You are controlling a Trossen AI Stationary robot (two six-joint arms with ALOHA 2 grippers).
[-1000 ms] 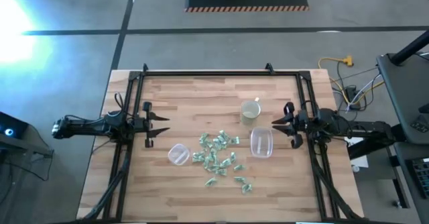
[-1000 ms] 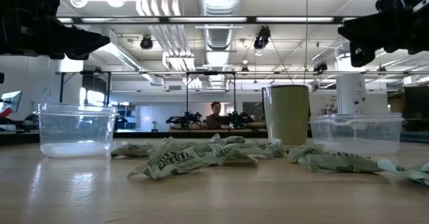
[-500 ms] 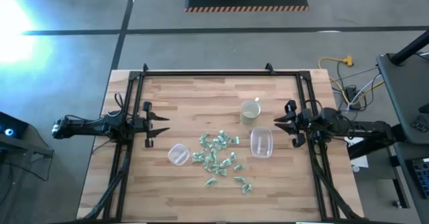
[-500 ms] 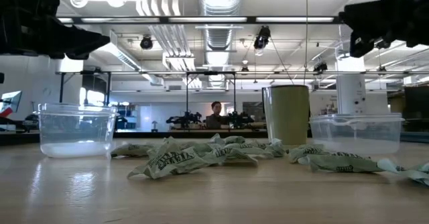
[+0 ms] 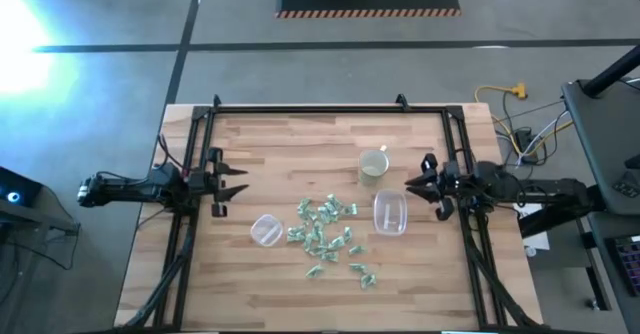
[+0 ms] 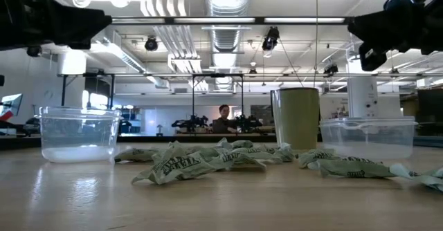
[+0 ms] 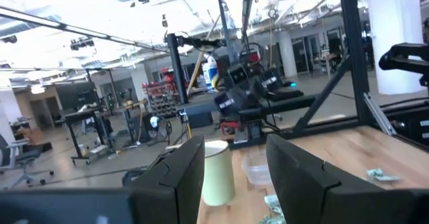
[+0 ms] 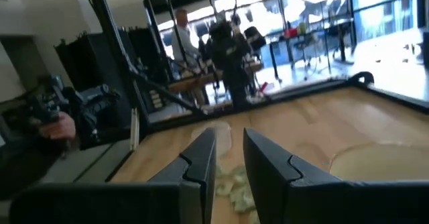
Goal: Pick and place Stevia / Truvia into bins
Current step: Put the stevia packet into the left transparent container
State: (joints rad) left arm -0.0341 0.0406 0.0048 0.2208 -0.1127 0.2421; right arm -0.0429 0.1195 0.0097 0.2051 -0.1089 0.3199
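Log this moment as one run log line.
left gripper: open, empty | right gripper: open, empty | Stevia packets: loose on table | bins: no packets

Crinkled paper packets (image 5: pixel 325 236) lie on a smooth wood-plank table (image 5: pixel 290 144) beside clear glossy plastic bins (image 5: pixel 390 213)

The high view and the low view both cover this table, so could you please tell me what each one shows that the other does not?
Only the high view shows both arms whole: the left gripper open at the table's left side, the right gripper beside the rounded-rectangular bin, and the spread of the packets between the two bins. Only the low view shows the room behind, with a person far off, and that both grippers hang well above the tabletop. Both show the round bin, the mug and the packets lying loose on the table.
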